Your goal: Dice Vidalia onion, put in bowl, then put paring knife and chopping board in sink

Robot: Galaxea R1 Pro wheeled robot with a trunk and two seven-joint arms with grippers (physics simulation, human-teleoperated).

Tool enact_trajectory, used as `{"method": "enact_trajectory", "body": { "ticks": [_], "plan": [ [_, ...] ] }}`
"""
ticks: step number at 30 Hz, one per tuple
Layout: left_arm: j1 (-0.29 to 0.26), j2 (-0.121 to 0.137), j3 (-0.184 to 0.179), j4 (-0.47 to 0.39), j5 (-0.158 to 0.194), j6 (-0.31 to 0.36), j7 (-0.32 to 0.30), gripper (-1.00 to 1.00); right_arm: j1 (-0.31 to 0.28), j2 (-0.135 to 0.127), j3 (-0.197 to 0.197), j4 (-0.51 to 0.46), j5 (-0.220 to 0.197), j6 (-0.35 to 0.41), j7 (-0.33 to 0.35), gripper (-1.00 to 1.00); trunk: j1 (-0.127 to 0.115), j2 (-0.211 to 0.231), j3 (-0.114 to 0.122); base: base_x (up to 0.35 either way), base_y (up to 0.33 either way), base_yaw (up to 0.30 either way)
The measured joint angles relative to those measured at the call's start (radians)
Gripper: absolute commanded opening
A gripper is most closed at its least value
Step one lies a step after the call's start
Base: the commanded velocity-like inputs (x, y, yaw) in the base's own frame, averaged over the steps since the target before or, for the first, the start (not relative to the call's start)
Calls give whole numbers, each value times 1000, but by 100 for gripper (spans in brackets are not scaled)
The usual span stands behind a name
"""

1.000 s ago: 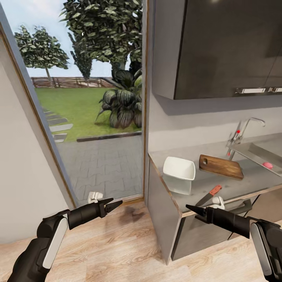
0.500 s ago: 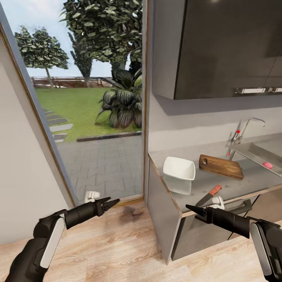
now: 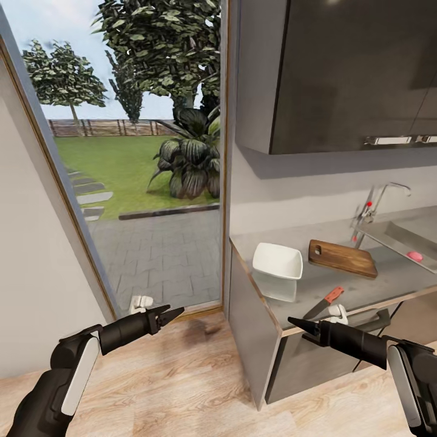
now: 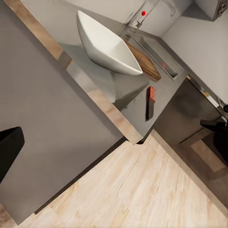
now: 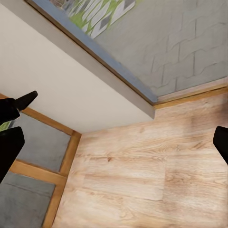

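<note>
The pinkish Vidalia onion (image 3: 415,255) lies in the steel sink (image 3: 397,238) under the chrome faucet (image 3: 379,203), at the far right. On the grey countertop (image 3: 388,276) sit the brown chopping board (image 3: 342,258), the white bowl (image 3: 278,262) near the left end, and the paring knife (image 3: 325,302) at the front edge. The left wrist view shows the bowl (image 4: 107,45), board (image 4: 145,66) and knife (image 4: 150,101). My left gripper (image 3: 176,314) hangs open over the floor, left of the counter. My right gripper (image 3: 294,321) is open in front of the cabinet, just below the knife.
A tall glass door (image 3: 139,182) to a garden fills the left side, with a white wall (image 3: 30,273) beside it. A dark wall cabinet (image 3: 340,73) hangs above the counter. Light wooden floor (image 3: 182,376) stretches between me and the grey base cabinet (image 3: 249,328).
My left arm has barely moved. The right arm and the things on the counter have not moved.
</note>
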Motion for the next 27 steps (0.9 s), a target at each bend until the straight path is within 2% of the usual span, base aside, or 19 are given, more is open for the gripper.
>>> {"method": "enact_trajectory", "body": {
  "ticks": [27],
  "plan": [
    [0,0,0,0,0,0,0,100,0,2,1,0,1,0,3,100,0,0,0,0,0,0]
  ]
}}
